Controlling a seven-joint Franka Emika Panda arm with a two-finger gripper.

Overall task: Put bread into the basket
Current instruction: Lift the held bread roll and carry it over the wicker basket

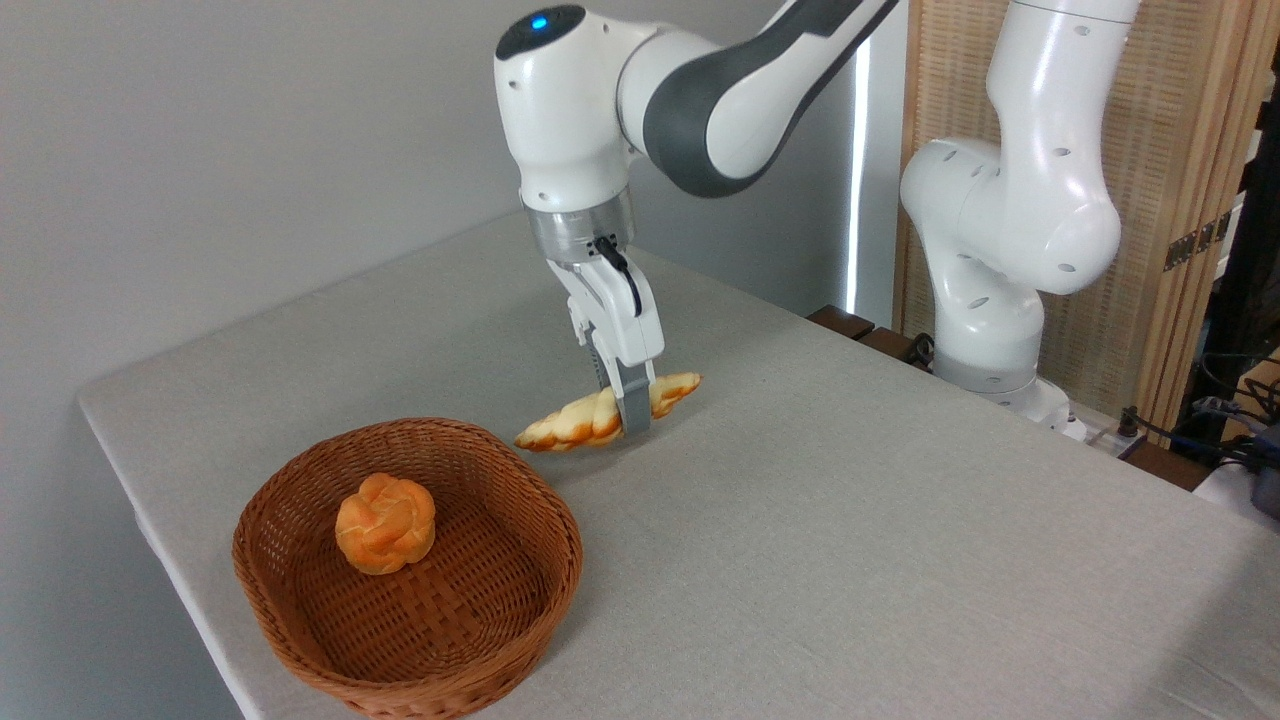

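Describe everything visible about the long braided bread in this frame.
The bread is a long, flat braided loaf, pale golden-yellow with browner edges and tapered ends. It lies tilted, its right end higher than its left. The gripper is shut on it near the middle, one grey finger crossing its front. It sits just beyond the basket rim, not inside. Whether its low end touches the table is unclear.

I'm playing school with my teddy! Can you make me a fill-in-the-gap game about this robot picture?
1. The gripper is shut on the long ____.
2. The round roll sits inside the ____.
3. The basket stands on a grey ____.
4. The light on top of the arm glows ____.

Missing words: bread; basket; table; blue.
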